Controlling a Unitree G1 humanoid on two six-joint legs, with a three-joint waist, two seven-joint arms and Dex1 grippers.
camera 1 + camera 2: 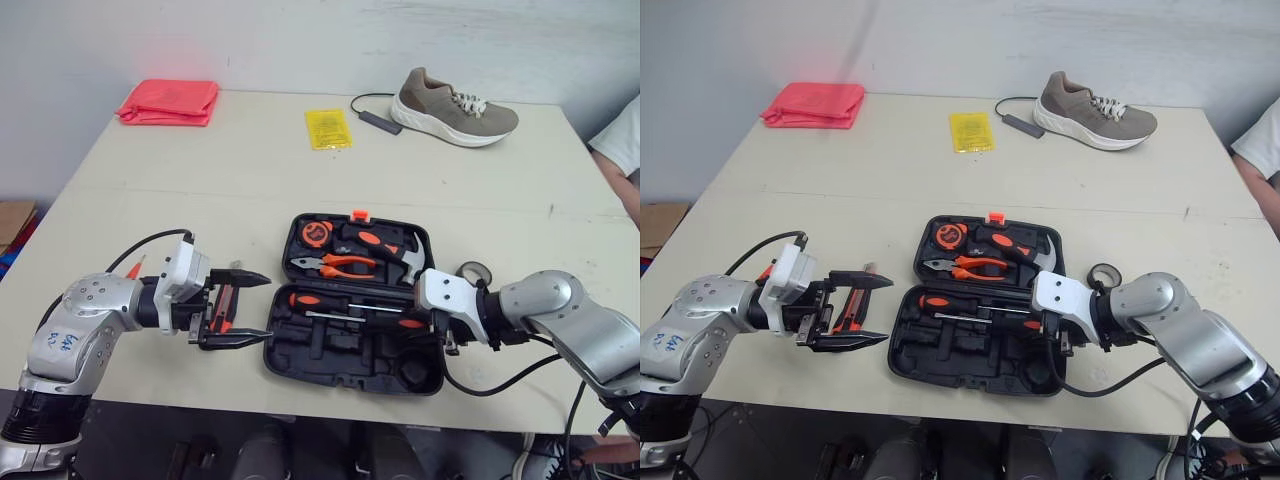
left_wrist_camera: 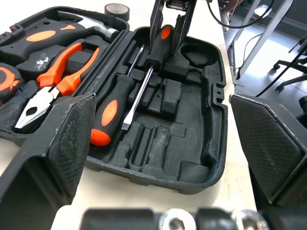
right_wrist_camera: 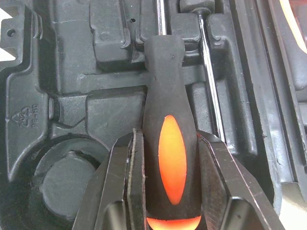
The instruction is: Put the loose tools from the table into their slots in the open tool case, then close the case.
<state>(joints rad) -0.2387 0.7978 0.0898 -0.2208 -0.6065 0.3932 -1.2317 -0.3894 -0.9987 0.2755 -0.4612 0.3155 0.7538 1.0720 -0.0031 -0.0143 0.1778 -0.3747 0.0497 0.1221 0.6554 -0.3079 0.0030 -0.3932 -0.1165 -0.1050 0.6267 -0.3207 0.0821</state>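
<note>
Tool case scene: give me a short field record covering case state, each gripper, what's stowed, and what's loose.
Case: tool case open, on the table
Right gripper: shut on screwdriver handle, in the case's near half
Left gripper: open, empty, left of the case
Stowed: pliers, hammer, tape measure, second screwdriver
Loose on table: red-and-black knife by the left gripper; tape roll right of the case

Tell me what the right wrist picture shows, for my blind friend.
The jaws of the right gripper clamp the black-and-orange handle of a screwdriver, which points along the empty slots of the tool case. A second metal shaft lies beside it.
</note>
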